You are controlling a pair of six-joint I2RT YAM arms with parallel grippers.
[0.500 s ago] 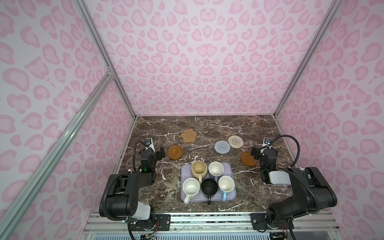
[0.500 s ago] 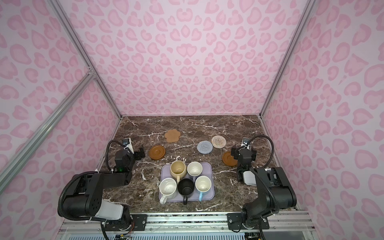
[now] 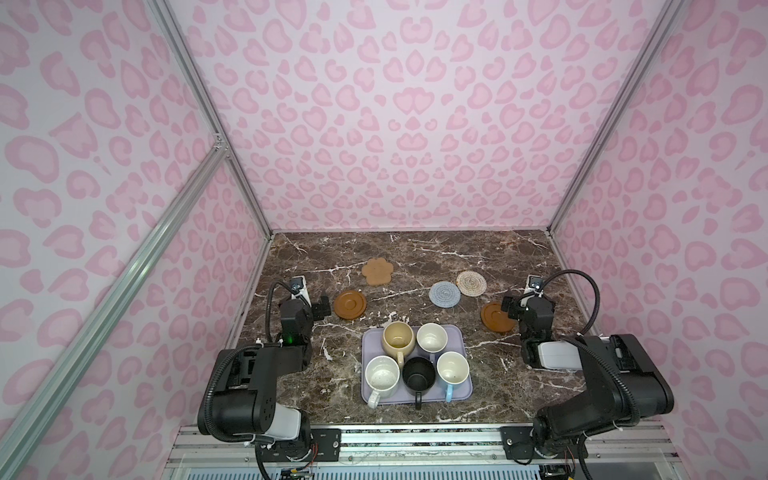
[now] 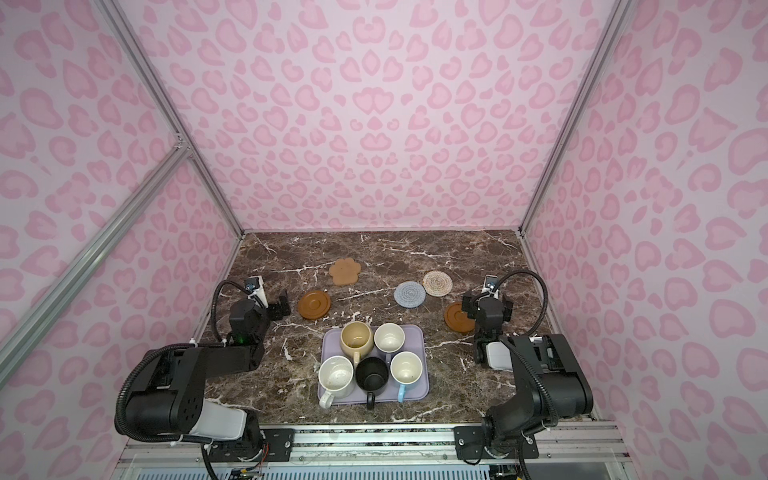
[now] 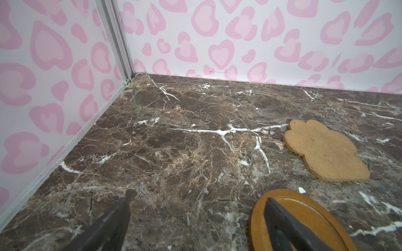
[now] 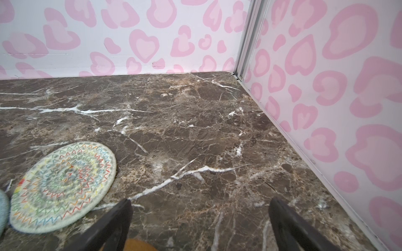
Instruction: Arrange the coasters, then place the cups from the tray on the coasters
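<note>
Five cups stand on the lavender tray [image 3: 457, 341]: yellow-beige [image 3: 398, 338], lavender [image 3: 432, 337], white speckled [image 3: 382, 376], black [image 3: 418, 376] and light blue [image 3: 452, 368]. Behind it the coasters lie spread out: a tan paw [image 3: 376, 271], a blue-grey woven round [image 3: 444, 294], a beige woven round [image 3: 471, 283] and two brown discs [image 3: 350, 304] [image 3: 494, 316]. My left gripper [image 5: 198, 198] is open and empty, one finger over the left disc's [image 5: 258, 219] near edge. My right gripper [image 6: 200, 200] is open and empty beside the right disc [image 6: 139, 245].
Pink patterned walls close in the dark marble table [image 3: 415, 249] on the left, back and right. Both arms [image 3: 249, 374] [image 3: 602, 374] rest low at the front corners. Bare marble shows behind the coasters and either side of the tray.
</note>
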